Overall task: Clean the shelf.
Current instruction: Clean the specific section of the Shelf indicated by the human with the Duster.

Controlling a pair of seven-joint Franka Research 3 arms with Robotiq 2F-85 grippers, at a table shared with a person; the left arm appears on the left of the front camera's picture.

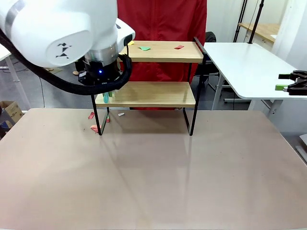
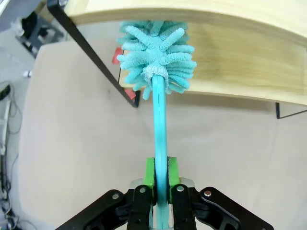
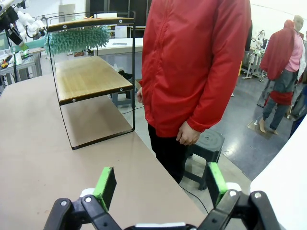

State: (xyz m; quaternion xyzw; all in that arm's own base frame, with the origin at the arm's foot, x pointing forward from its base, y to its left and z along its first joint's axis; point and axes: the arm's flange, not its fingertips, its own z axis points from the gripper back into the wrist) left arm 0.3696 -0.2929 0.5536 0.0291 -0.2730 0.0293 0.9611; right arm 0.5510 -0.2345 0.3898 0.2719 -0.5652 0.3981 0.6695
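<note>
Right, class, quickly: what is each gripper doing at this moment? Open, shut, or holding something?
Left gripper: shut on the handle of the teal duster.
Right gripper: open, holding nothing.

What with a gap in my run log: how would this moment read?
left gripper: shut on duster | duster: between shelf boards | right gripper: open

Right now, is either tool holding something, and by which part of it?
The left tool is shut on a teal duster, gripping its thin handle, far from the fluffy head. The right tool is open and holds nothing.
</note>
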